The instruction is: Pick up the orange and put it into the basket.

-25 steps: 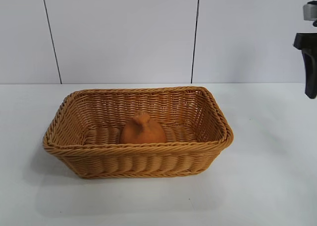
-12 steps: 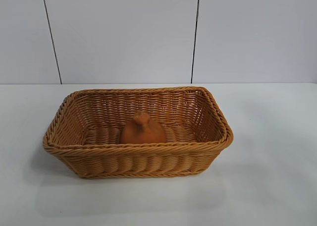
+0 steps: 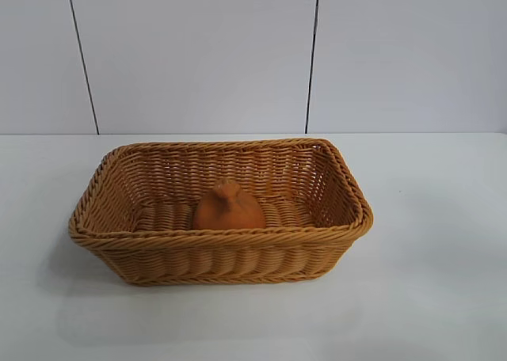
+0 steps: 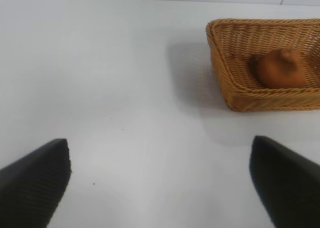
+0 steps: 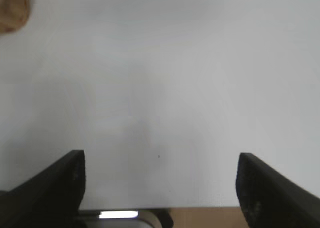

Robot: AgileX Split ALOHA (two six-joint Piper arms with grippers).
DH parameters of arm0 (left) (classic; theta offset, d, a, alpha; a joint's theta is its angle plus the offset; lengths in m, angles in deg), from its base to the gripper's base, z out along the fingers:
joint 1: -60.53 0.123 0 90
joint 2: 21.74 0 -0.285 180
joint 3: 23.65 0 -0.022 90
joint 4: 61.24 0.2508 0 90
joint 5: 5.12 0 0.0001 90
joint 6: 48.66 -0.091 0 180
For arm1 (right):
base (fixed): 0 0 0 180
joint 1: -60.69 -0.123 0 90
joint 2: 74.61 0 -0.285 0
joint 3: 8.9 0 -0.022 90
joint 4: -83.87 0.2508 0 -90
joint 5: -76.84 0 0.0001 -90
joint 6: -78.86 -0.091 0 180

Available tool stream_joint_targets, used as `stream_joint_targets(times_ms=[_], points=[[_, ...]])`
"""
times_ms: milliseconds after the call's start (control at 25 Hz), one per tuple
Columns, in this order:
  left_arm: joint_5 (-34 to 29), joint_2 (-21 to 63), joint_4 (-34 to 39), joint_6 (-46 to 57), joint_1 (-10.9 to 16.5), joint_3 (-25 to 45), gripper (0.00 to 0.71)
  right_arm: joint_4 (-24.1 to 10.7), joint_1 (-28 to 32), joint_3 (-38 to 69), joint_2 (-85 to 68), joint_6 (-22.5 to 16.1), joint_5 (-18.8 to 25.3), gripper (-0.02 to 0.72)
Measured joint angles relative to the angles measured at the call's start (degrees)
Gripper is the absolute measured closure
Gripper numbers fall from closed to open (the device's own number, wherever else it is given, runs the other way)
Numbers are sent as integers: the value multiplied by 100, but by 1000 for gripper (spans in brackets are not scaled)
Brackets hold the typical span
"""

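On white table (image 3: 444, 298): wicker basket (image 3: 222, 258), orange (image 3: 228, 208) resting inside on its floor, near the front wall. Likely light, firm, matte; best gripped across the dome. Left gripper (image 4: 160, 183) and right gripper (image 5: 160, 188) spread wide, empty, well clear of the basket.

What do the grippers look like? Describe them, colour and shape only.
Only the wrist views show them. The left gripper has two black, wedge-shaped fingers with a fine ribbed texture. The right gripper has matching matte black, tapered fingers. No cables or markings show.
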Motion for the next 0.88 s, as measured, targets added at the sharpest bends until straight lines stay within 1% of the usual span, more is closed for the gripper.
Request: stream_joint_targets(times_ms=[320,880], points=[[0,0,0,0,0,0,17,5,0,0,-2158,0,5,135],[0,0,0,0,0,0,17,26,0,0,-2312,-6,27,135]])
